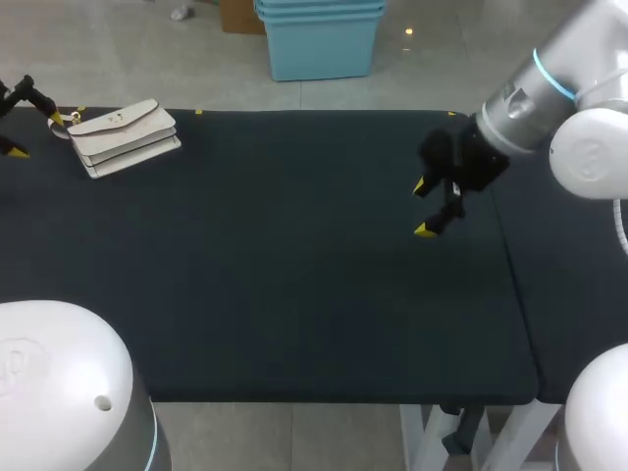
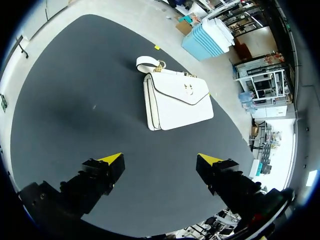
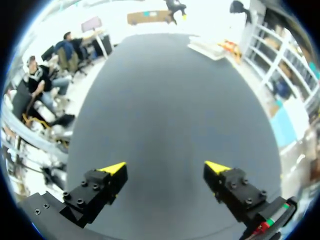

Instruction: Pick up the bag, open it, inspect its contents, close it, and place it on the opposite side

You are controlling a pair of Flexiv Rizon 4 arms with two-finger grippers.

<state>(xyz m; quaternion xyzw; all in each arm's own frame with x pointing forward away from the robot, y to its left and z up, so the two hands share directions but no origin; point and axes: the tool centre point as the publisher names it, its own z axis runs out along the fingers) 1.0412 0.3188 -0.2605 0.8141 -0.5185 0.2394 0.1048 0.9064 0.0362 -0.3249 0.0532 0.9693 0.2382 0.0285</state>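
The left claw point(image 2: 160, 159) is hanging with its yellow-tipped fingers spread wide and nothing between them, out at about ten o'clock on the dark bench point(image 1: 294, 294), by its nine-o'clock edge. Just off it toward three o'clock, the white bag point(image 1: 128, 137) is lying flat on the bench, apart from both fingers. Seen from that wrist, it is sitting dead ahead at twelve o'clock with its flap shut. A gold clasp point(image 2: 188, 89) is showing on the flap, and a white strap point(image 2: 147, 62) with a bit of gold chain is curling at the bag's far corner. The right claw point(image 1: 422, 208) is hovering well apart from all this, around two o'clock on the bench near its three-o'clock edge. Its fingers are likewise gaping wide and gripping nothing, with the dark bench surface under them. From that wrist the bag is showing as a small pale shape far ahead, at about one o'clock.
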